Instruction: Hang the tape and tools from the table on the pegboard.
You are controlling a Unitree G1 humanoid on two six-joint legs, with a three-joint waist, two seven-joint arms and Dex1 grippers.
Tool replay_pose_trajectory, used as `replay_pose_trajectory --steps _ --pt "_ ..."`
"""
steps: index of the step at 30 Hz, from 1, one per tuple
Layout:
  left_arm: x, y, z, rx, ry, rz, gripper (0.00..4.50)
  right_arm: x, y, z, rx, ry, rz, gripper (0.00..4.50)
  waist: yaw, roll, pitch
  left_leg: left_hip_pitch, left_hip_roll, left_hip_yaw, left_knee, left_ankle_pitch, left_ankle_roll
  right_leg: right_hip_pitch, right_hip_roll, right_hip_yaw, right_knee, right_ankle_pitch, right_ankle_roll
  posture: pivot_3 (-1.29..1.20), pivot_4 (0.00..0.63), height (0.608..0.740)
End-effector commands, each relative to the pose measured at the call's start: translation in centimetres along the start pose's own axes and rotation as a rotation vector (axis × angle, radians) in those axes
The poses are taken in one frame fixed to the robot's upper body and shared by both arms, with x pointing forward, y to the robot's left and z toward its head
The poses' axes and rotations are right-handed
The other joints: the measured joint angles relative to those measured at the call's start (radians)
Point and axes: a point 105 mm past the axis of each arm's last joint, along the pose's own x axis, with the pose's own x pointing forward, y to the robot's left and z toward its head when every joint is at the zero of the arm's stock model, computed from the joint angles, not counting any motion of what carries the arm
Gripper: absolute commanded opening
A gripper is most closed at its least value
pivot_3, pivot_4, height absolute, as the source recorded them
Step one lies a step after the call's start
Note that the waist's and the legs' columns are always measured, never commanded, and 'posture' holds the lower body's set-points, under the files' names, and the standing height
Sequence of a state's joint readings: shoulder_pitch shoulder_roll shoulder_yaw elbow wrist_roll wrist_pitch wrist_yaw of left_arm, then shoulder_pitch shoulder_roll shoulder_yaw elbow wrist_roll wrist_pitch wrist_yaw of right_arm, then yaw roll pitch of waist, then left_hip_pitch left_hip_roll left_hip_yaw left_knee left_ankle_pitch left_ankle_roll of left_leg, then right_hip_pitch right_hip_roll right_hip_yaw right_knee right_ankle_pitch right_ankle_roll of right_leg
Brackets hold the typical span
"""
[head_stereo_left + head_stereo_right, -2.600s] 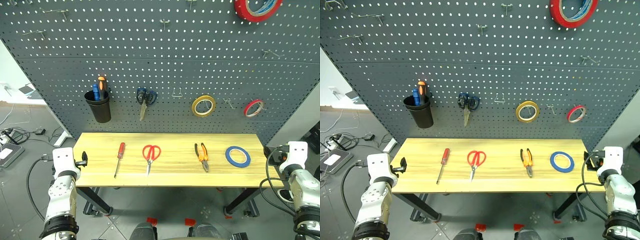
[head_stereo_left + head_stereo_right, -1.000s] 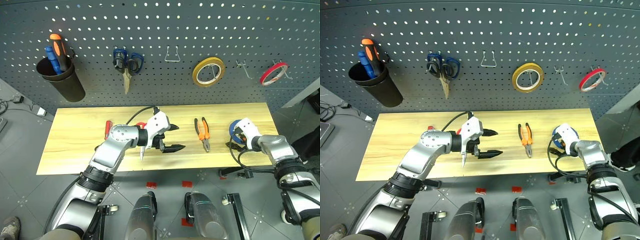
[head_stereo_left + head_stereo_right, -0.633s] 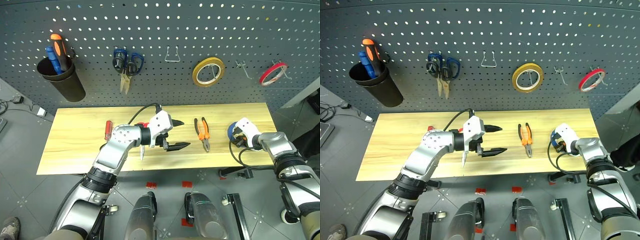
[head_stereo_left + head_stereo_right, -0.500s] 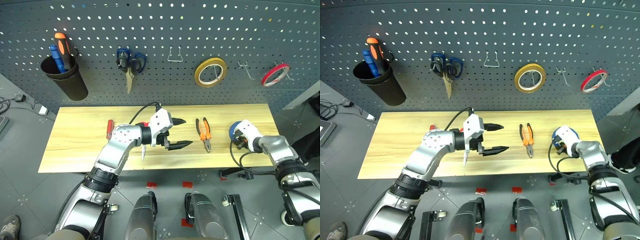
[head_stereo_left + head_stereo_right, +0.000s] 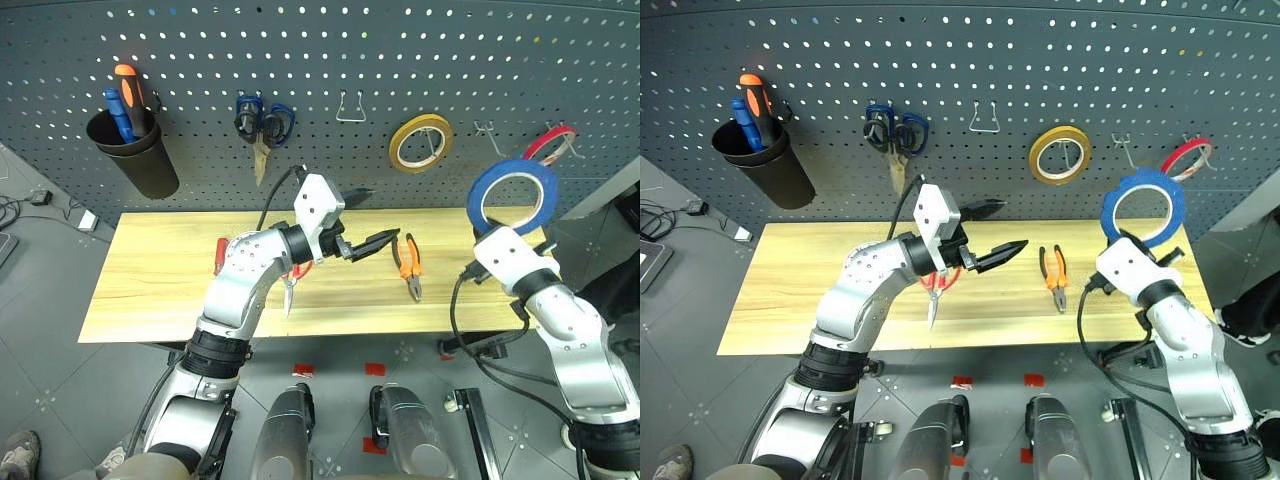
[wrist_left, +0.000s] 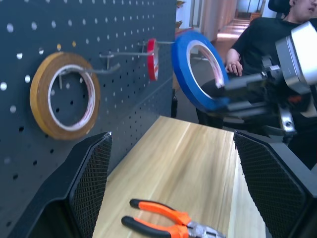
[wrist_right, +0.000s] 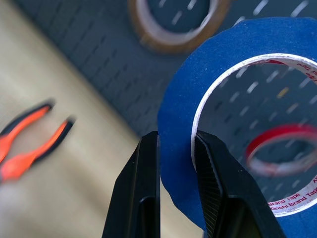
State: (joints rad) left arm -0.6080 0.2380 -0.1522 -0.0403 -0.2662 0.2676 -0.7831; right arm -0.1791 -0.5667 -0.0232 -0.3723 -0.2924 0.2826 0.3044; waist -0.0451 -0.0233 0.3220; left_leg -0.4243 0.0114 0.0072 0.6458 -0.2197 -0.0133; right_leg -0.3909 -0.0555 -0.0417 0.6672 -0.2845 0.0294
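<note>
My right gripper (image 7: 176, 141) is shut on the lower edge of the blue tape (image 5: 511, 195). It holds the ring upright in front of the pegboard (image 5: 400, 60), at the right end of the table (image 5: 150, 280). My left gripper (image 5: 368, 218) is open and holds nothing, raised over the middle of the table with its fingers pointing right. The orange-and-black pliers (image 5: 406, 266) lie on the table just right of it. The red scissors (image 5: 290, 285) are partly hidden behind my left arm. To the arm's left, the red-handled screwdriver (image 5: 221, 255) shows only its handle.
On the board hang a black cup (image 5: 135, 160) with orange and blue screwdrivers, blue scissors (image 5: 262, 125), a yellow tape ring (image 5: 420, 143) and a small red ring (image 5: 548, 143). Bare hooks (image 5: 350, 108) (image 5: 487, 133) sit between them. A person (image 6: 277, 29) sits beyond the table's right end.
My right gripper shut on the blue tape on the table and lifted it up in front of the board. My left gripper rose and swung right, over the middle of the table.
</note>
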Motion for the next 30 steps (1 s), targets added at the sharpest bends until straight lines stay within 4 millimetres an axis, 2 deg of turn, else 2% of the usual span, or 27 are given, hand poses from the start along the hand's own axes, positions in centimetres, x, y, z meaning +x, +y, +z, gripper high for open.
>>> replay_pose_trajectory --steps 1,4,12,15,19,23,27,29,30 --pt "1.3 0.2 1.4 0.051 -0.041 0.027 4.14 1.1 -2.4 0.0 0.047 -0.040 -0.054 0.67 0.000 0.000 0.000 0.000 0.000 0.000 0.000 0.000 0.000 0.000 0.000 0.000 0.000 0.001 -0.002 -0.15 0.305 0.740" --pt "1.8 0.1 1.6 0.046 -0.055 0.037 4.14 2.5 -3.3 -0.1 0.108 -0.070 -0.040 0.67 -0.002 0.000 0.000 0.000 0.000 0.000 0.000 0.000 0.000 0.000 0.000 0.000 0.000 0.001 -0.003 -0.15 0.303 0.740" --pt "1.9 0.9 1.4 0.055 -0.055 0.100 4.14 5.3 -2.9 0.6 0.233 -0.176 0.093 0.67 -0.011 0.000 0.000 -0.002 0.000 0.002 -0.001 -0.001 0.002 0.000 -0.001 0.000 -0.003 0.001 -0.002 -0.13 0.297 0.740" --pt "1.2 2.0 1.1 0.079 -0.040 0.159 4.14 5.3 -2.3 0.4 0.263 -0.166 0.111 1.68 -0.010 0.000 0.000 -0.002 0.000 0.001 -0.001 -0.001 0.002 0.000 -0.001 -0.001 -0.002 0.001 -0.002 -0.13 0.297 0.740" --pt "-1.6 4.2 -0.5 0.099 0.040 0.253 4.14 4.0 0.0 -0.4 0.340 -0.094 0.127 3.01 -0.010 0.000 0.000 -0.002 0.000 0.001 -0.001 -0.001 0.002 0.000 -0.001 -0.001 -0.001 0.001 -0.002 -0.13 0.297 0.740" --pt "-5.9 5.4 -3.2 0.131 0.196 0.235 4.14 2.1 2.9 -0.6 0.491 0.025 0.130 4.36 -0.012 0.000 0.000 -0.001 0.001 0.001 -0.001 -0.001 0.002 -0.001 -0.001 0.000 -0.001 0.001 -0.002 -0.12 0.309 0.740" --pt "-10.9 4.9 -6.2 0.113 0.412 0.051 4.14 1.8 6.3 0.1 0.619 0.180 0.123 4.45 -0.013 0.000 0.000 -0.001 0.001 0.001 -0.001 -0.001 0.001 -0.005 -0.001 0.002 0.004 0.001 -0.003 -0.12 0.311 0.740" --pt "-12.6 4.7 -7.2 0.105 0.497 -0.010 4.14 2.0 7.8 0.1 0.645 0.273 0.132 4.45 -0.011 0.000 0.000 -0.001 0.001 0.002 0.000 -0.001 0.001 -0.007 -0.002 0.003 0.008 0.000 -0.004 -0.12 0.314 0.740" --pt "-13.8 4.7 -7.9 0.099 0.551 -0.038 4.14 2.2 9.4 0.4 0.679 0.331 0.187 4.45 -0.008 0.000 0.000 -0.001 0.000 0.002 -0.001 -0.001 0.001 -0.009 -0.002 0.003 0.010 0.000 -0.005 -0.12 0.313 0.740"
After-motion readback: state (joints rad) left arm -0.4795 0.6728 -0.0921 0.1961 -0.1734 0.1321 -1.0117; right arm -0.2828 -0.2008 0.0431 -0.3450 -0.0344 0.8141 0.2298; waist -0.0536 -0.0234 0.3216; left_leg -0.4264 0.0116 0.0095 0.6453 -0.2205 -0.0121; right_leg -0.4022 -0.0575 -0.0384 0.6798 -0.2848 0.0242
